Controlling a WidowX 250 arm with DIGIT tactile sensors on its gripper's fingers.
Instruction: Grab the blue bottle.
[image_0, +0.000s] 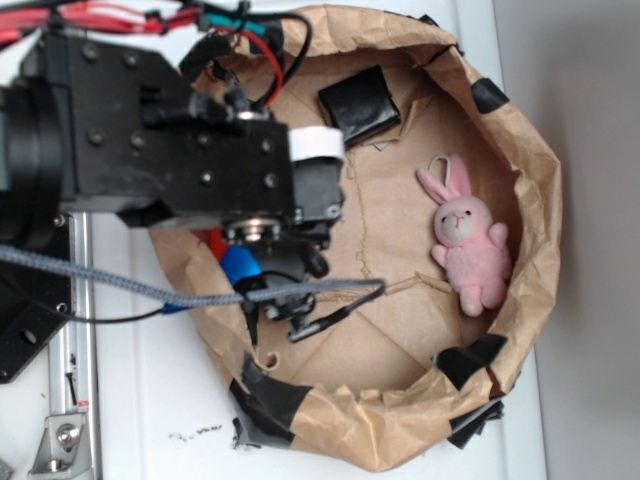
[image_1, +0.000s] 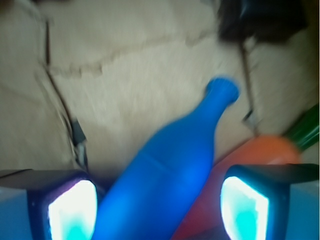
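Note:
The blue bottle (image_1: 172, 170) lies tilted on brown paper in the wrist view, its cap (image_1: 223, 90) pointing up and to the right. My gripper (image_1: 159, 210) is open and straddles the bottle's thick body, one finger (image_1: 70, 210) close on its left and the other finger (image_1: 245, 205) standing apart on its right. The orange carrot (image_1: 265, 150) with a green top (image_1: 306, 131) lies beside and partly under the bottle. From the exterior view only a small blue patch of the bottle (image_0: 240, 268) shows beneath the arm.
Everything sits inside a crumpled brown paper basin (image_0: 520, 160) with a raised rim patched with black tape. A pink plush bunny (image_0: 468, 245) lies at its right side. A black folded object (image_0: 360, 102) rests near the far rim. Cables trail across the arm.

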